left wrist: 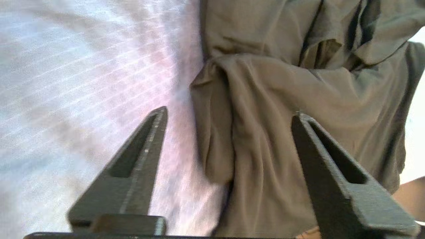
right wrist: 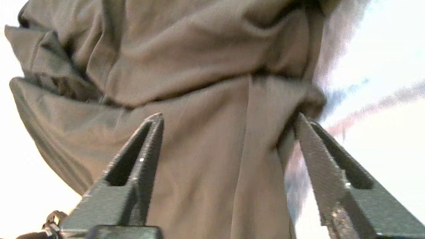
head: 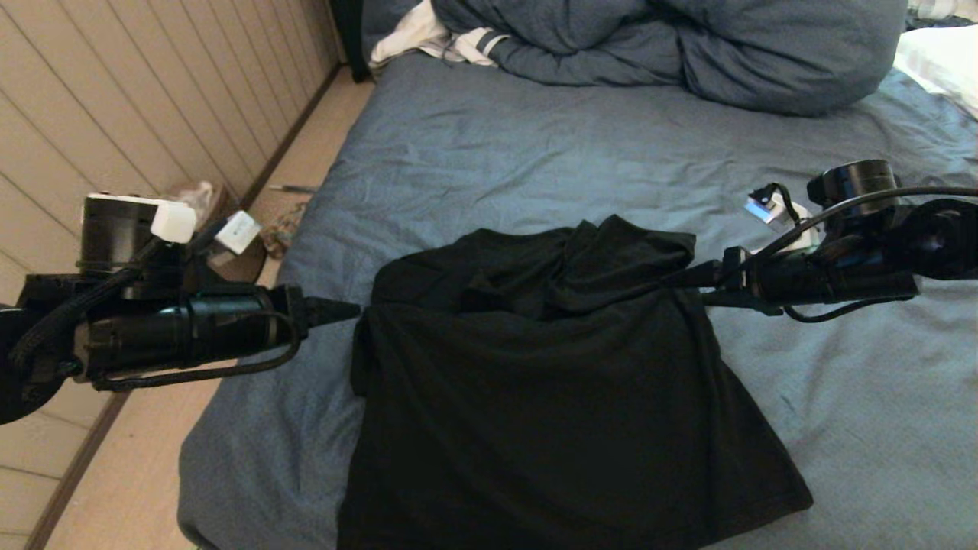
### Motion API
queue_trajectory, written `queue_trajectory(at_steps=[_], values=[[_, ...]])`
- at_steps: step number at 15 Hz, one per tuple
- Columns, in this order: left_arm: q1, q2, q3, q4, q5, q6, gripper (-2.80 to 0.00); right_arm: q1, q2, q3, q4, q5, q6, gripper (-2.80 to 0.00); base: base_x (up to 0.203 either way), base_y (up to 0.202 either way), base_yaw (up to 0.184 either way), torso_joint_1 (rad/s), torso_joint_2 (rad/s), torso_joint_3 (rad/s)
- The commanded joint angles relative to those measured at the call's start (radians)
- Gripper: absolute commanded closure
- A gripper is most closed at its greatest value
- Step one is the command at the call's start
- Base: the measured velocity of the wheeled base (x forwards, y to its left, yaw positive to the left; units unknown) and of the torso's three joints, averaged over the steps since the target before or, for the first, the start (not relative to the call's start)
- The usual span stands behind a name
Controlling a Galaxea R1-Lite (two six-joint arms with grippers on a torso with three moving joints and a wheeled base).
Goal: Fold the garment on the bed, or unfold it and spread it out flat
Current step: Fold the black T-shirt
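Clearly, the garment (head: 550, 397) lay on the near part of the bed (head: 535, 160), plain black side up, with its lower body spread broad toward the near edge and its upper part folded over into a bunched, wrinkled band across the top; no print showed. At the far end of the bed sat the bulky blue-grey duvet (head: 688, 46), with a white cloth with dark stripes (head: 439, 38) beside it on the left and a white pillow (head: 943, 61) at the far right corner.

The left gripper (head: 348, 311) reached in from the left, level with the fold line, its tip just at the shirt's left edge; in the left wrist view its fingers (left wrist: 139, 159) stood wide apart with nothing between them, one over the sheet and the other over the cloth, straddling the shirt's folded edge (left wrist: 215, 132). The right gripper (head: 699, 284) came in from the right at the same fold line, at the shirt's right edge; in the right wrist view its fingers (right wrist: 139, 156) were likewise spread wide and gripped nothing, the shirt's gathered fabric (right wrist: 215, 149) lying beneath the gap between them.

Left of the bed ran a pale floor (head: 137, 473) and a panelled wall (head: 114, 99).
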Motion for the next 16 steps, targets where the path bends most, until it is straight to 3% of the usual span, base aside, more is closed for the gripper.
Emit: queue_trajectory(at_steps=[1,2,3,4,7,9,11,16], values=[[0.032,-0.077,0.037,0.001,-0.003,0.000,-2.80,-0.005,-0.067,0.035,0.002,0.004,-0.001,-2.80,0.000,0.000,0.000,0.000,0.00,0.000],[0.041,-0.105,0.061,0.008,-0.003,0.004,-2.80,-0.006,-0.090,0.060,0.002,0.004,-0.001,-2.80,0.000,0.000,0.000,0.000,0.00,0.000],[0.044,-0.142,0.103,0.019,-0.004,0.009,-2.80,-0.018,-0.119,0.102,0.001,0.003,-0.003,0.00,0.000,0.000,0.000,0.000,0.00,0.000],[0.045,-0.180,0.142,0.031,-0.004,0.010,0.00,-0.033,-0.140,0.144,0.000,0.002,-0.007,0.00,0.000,0.000,0.000,0.000,0.00,0.000],[0.037,-0.287,0.287,0.086,-0.013,0.013,0.00,-0.103,-0.193,0.293,0.024,0.000,-0.104,0.00,0.000,0.000,0.000,0.000,0.00,0.000],[0.025,-0.328,0.382,0.098,-0.029,0.034,0.00,-0.156,-0.223,0.338,0.108,0.000,-0.163,0.00,0.000,0.000,0.000,0.000,0.00,0.000],[0.002,-0.343,0.459,0.100,-0.044,0.048,0.00,-0.179,-0.250,0.387,0.123,0.001,-0.181,0.00,0.000,0.000,0.000,0.000,0.00,0.000],[-0.094,-0.326,0.530,0.091,-0.081,0.040,0.00,-0.147,-0.277,0.501,0.118,0.002,-0.229,0.00,0.000,0.000,0.000,0.000,0.00,0.000]])
